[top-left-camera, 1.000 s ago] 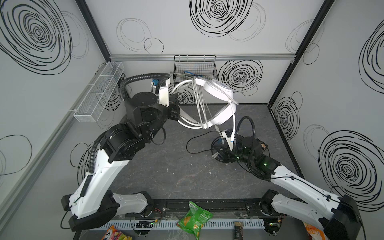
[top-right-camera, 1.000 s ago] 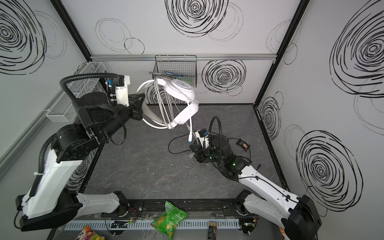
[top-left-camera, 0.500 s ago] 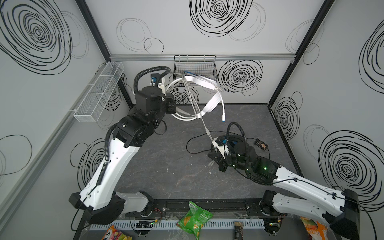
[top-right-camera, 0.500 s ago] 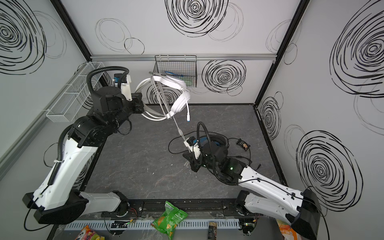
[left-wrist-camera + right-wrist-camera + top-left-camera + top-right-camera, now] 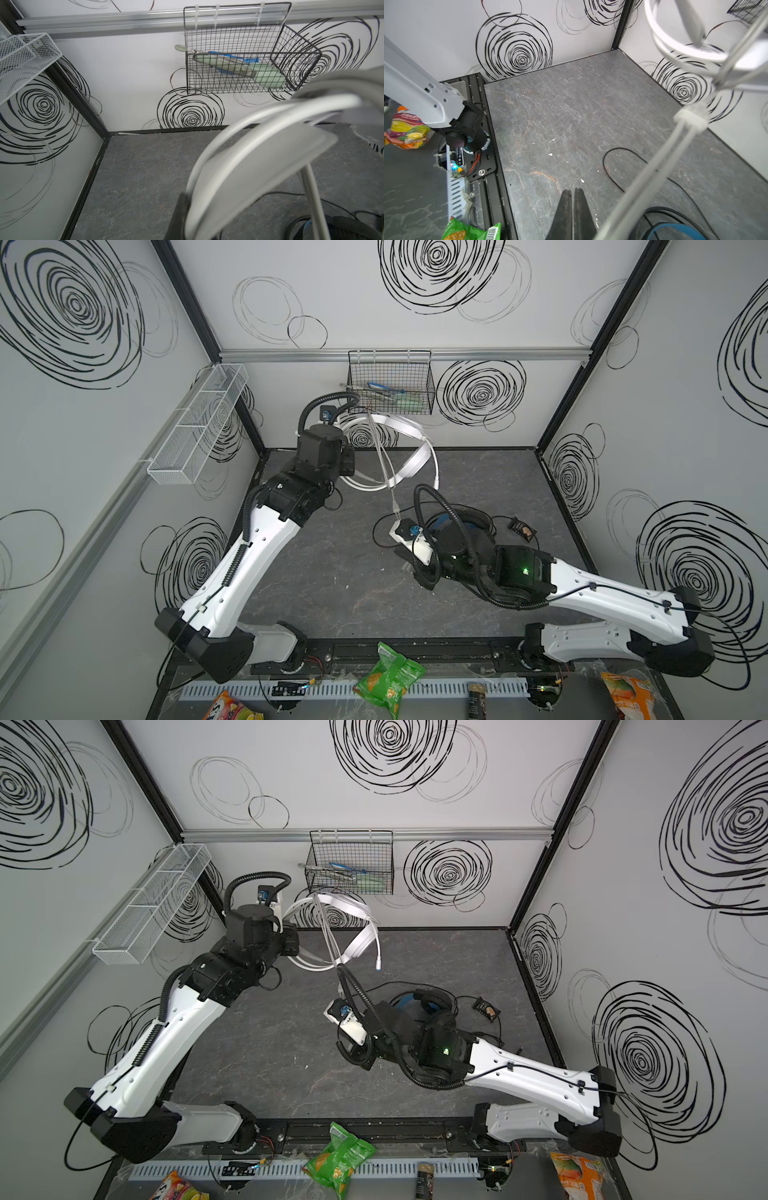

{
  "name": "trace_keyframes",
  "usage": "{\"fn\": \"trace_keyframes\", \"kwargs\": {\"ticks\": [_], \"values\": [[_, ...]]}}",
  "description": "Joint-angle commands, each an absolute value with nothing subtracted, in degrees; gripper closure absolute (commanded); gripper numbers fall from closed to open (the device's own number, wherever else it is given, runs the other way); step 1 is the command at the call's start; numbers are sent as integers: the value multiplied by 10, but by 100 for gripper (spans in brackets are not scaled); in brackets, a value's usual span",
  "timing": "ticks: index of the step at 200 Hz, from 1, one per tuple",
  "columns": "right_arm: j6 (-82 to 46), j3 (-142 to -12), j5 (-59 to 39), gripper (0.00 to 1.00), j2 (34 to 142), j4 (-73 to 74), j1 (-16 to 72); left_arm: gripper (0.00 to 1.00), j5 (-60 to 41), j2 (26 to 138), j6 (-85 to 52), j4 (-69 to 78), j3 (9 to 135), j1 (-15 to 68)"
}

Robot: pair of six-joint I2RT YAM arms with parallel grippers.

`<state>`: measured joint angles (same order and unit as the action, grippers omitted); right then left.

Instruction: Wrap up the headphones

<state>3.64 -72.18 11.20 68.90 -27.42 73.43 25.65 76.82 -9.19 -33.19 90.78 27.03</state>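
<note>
The white headphones (image 5: 415, 448) hang in the air near the back wall, with my left gripper (image 5: 350, 462) shut on the headband (image 5: 249, 166). Their white cable (image 5: 388, 485) drops from the band to my right wrist, and a loose plug end (image 5: 378, 965) dangles beside it. My right gripper (image 5: 573, 191) hovers over the table (image 5: 560, 116), shut, with the thin cable held between its fingers. The black and blue headphones (image 5: 428, 996) lie on the table behind my right arm, partly hidden.
A black wire basket (image 5: 390, 385) hangs on the back wall just above the white headset. A white mesh shelf (image 5: 195, 423) is on the left wall. A thin black cable (image 5: 614, 164) loops on the table. A small dark object (image 5: 523, 528) lies right. Snack bags (image 5: 388, 678) line the front edge.
My left arm has lowered the white headset, turning it. My right gripper has shifted left and toward the front, staying shut, and the cable now runs straighter.
</note>
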Motion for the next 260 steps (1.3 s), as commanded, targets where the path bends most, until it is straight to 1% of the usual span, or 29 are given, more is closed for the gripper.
{"fn": "trace_keyframes", "kwargs": {"ticks": [1, 22, 56, 93, 114, 176, 214, 260], "values": [[92, -807, 163, 100, 726, -377, 745, 100, 292, 756, -70, -249, 893, 273], [112, -890, 190, 100, 771, -439, 745, 100, 285, 753, -50, -268, 880, 276], [124, -1020, 206, 100, 846, -522, 743, 100, 237, 750, -30, -299, 862, 280], [165, -1097, 230, 100, 885, -575, 722, 100, 205, 738, -16, -309, 836, 294], [178, -1106, 230, 96, 876, -562, 701, 100, 197, 733, -3, -312, 827, 306], [168, -1102, 254, 97, 884, -525, 654, 100, 145, 722, 12, -327, 817, 330], [149, -1095, 232, 96, 879, -497, 603, 100, 125, 717, 15, -343, 817, 341], [148, -1068, 214, 95, 868, -465, 587, 100, 92, 710, 18, -350, 823, 350]]}}
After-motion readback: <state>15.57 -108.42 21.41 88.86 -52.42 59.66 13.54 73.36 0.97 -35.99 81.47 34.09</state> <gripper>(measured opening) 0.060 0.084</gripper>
